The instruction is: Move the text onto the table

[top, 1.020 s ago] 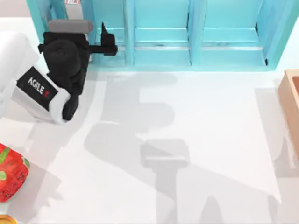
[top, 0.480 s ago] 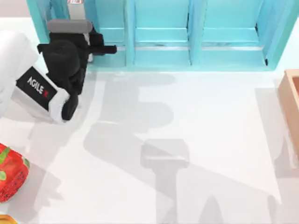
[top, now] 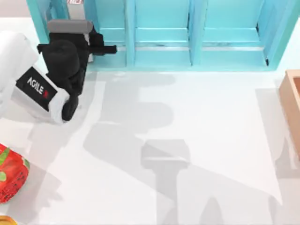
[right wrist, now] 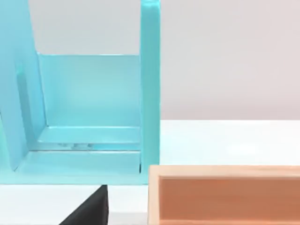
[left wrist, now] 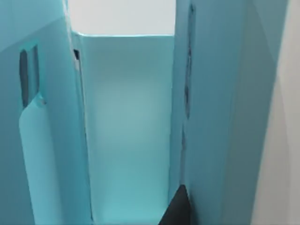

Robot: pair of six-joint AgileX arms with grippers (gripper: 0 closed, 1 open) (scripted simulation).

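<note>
Top view puts your left gripper (top: 96,44) at the shelf's (top: 161,28) leftmost bay (finger state: cannot tell); it's the nearer arm.

My left arm reaches toward the far left of the top view, its hand (top: 104,48) pointing away at the shelf with wrist bent sideways.

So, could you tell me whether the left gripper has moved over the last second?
Hardly. In the top view the left gripper has stayed almost in place at the light-blue shelf, at its leftmost compartment, while its right finger moved inward.
</note>
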